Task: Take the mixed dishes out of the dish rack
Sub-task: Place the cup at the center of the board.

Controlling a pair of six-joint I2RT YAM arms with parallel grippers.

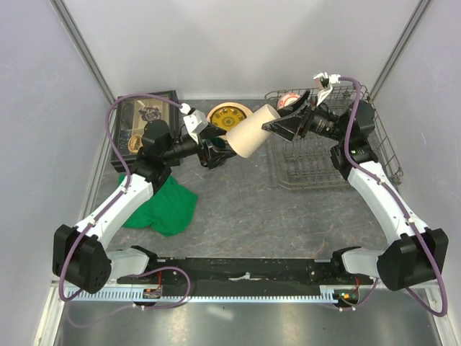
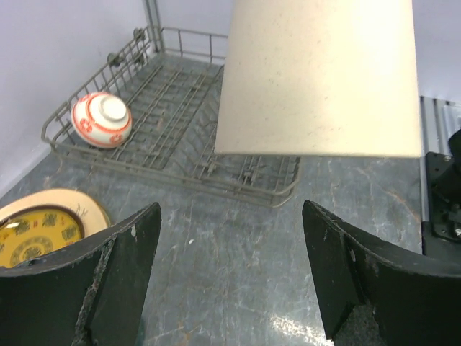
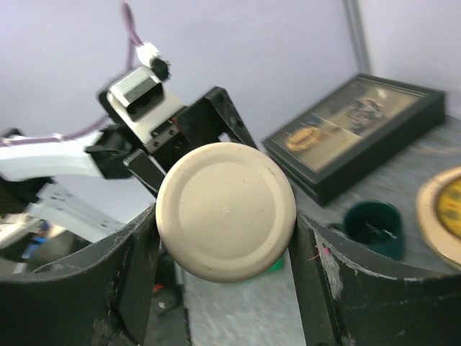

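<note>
My right gripper [image 1: 277,127] is shut on the base end of the beige handleless cup [image 1: 252,131] and holds it sideways in the air, left of the grey wire dish rack [image 1: 324,173]. The right wrist view shows the cup's round base [image 3: 225,210] between both fingers. My left gripper [image 1: 222,148] is open and empty just under the cup's other end [image 2: 317,79]. The red-and-white bowl [image 1: 290,99] lies upside down in the rack's far corner [image 2: 101,120]. A tan plate with a yellow centre [image 1: 229,115] lies on the table. A dark green mug [image 3: 373,229] stands beside it.
A black box with a glass lid [image 1: 148,119] sits at the far left. A green cloth [image 1: 162,205] lies under my left arm. The rack [image 2: 180,108] holds only the bowl. Grey walls close in the sides and back.
</note>
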